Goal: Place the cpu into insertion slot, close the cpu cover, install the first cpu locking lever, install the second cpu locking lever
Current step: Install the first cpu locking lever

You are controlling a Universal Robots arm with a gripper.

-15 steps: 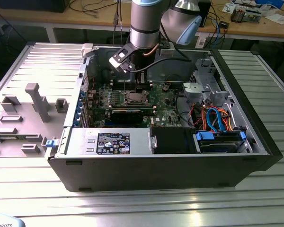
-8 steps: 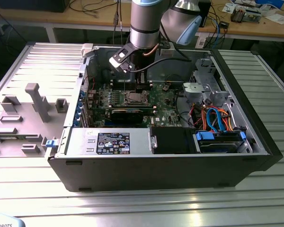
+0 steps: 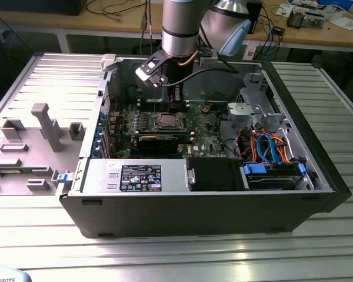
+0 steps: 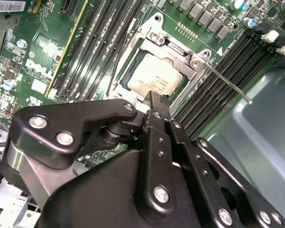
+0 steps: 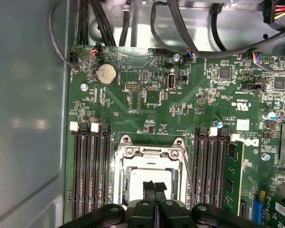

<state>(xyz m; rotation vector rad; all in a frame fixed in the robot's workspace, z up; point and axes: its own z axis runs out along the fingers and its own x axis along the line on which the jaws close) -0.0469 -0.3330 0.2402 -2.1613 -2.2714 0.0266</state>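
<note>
1. The small square cpu with a dull silver-grey metal top (image 4: 154, 78) lies in the silver-rimmed insertion slot (image 4: 132, 66) at the middle of the green circuit board (image 5: 152, 99), with the thin silver cpu cover frame (image 4: 173, 47) down around it.
2. It looks light, stiff and fragile, and is best held by its edges.
3. A thin steel locking lever (image 4: 228, 84) juts free beside the cover.
4. The black gripper (image 5: 154, 186) hangs over the cpu, fingers pressed together and empty; whether they touch it I cannot tell.

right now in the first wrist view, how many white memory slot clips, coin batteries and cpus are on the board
white slot clips: 4
coin battery: 1
cpu: 1
total: 6
</note>
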